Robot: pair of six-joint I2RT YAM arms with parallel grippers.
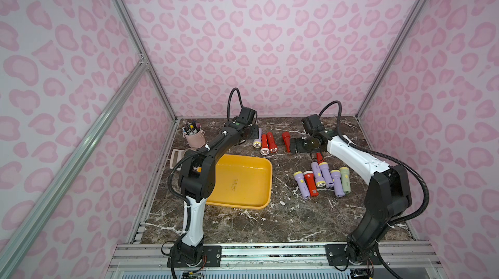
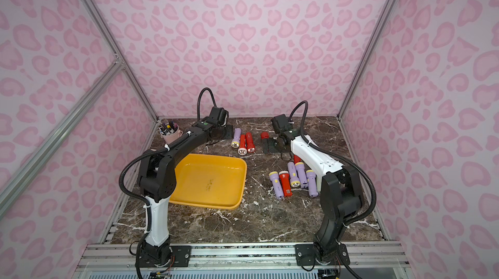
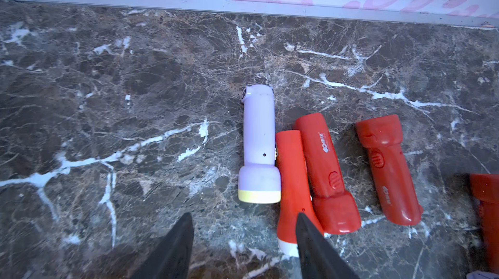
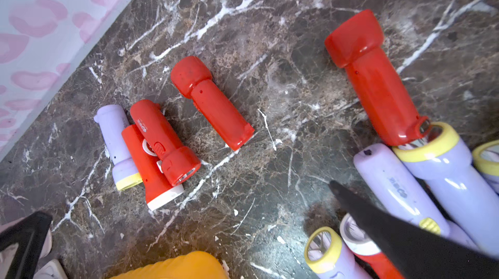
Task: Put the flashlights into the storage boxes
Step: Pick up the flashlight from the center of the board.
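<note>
The yellow tray point(image 1: 243, 175) sits on the dark counter point(image 1: 243, 223), beside the left arm point(image 1: 218, 145). I can see 11 flashlights point(image 1: 326, 175), and all of them lie on the counter outside the tray.

At the back, 3 lie side by side and touch: a lilac flashlight point(image 1: 258, 140), a red flashlight with a white head point(image 1: 264, 146) and a plain red flashlight point(image 1: 271, 142). A lone red flashlight point(image 1: 286, 141) lies near them, with its head toward the back wall. A hidden red flashlight point(image 1: 319, 157) peeks out from under the right arm point(image 1: 348, 156). In front of it, 6 more lie close in a row: 4 lilac, 1 red and a pale green flashlight point(image 1: 345, 180) at the end.

The left jaws hang over the counter just beside the group of 3. They are partly open with only counter between them. In the left wrist view, 1 finger point(image 3: 310, 242) covers part of the red flashlight with a white head.

The right jaws hang just beside the lone red flashlight. They stand wide and hold nothing.

A pink cup of pens point(image 1: 193, 138) stands in the back corner, near a beige object point(image 1: 175, 157)
</note>
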